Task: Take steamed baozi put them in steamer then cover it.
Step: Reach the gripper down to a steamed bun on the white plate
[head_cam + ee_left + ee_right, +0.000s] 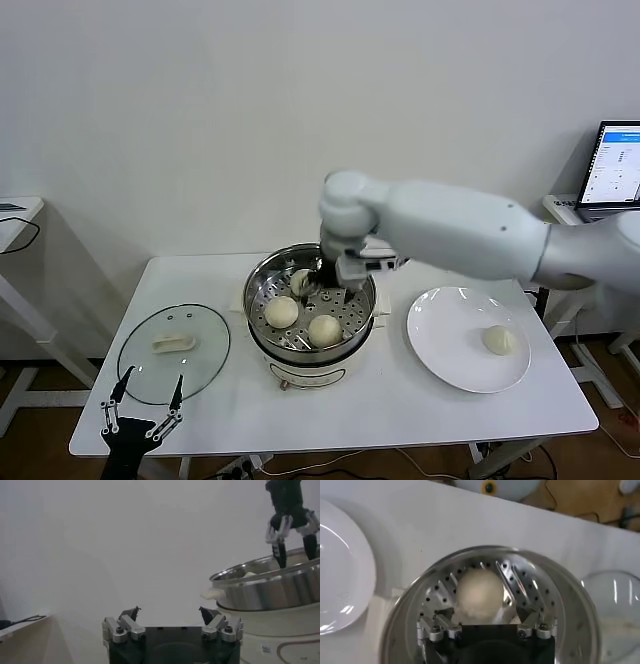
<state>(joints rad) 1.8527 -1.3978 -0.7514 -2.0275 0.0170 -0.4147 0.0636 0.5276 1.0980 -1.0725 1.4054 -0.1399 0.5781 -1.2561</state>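
The steel steamer (260,285) stands mid-table on its cream base. Three baozi lie on its perforated tray: front left (282,311), front right (324,329) and back (299,281). My right gripper (322,288) reaches down into the pot over the back one. In the right wrist view the gripper (485,611) is open, with the front right baozi resting on the tray (540,595) beyond its spread fingers. A fourth baozi (497,340) lies on the white plate (445,350). The glass cover (205,365) lies flat at the table's left. My left gripper (153,378) hangs open and empty at the front left.
The left wrist view shows the left gripper (170,612), the steamer's rim (265,580) and the right gripper (292,535) above it. A laptop (615,165) stands at the far right. A side table (15,215) is at the left.
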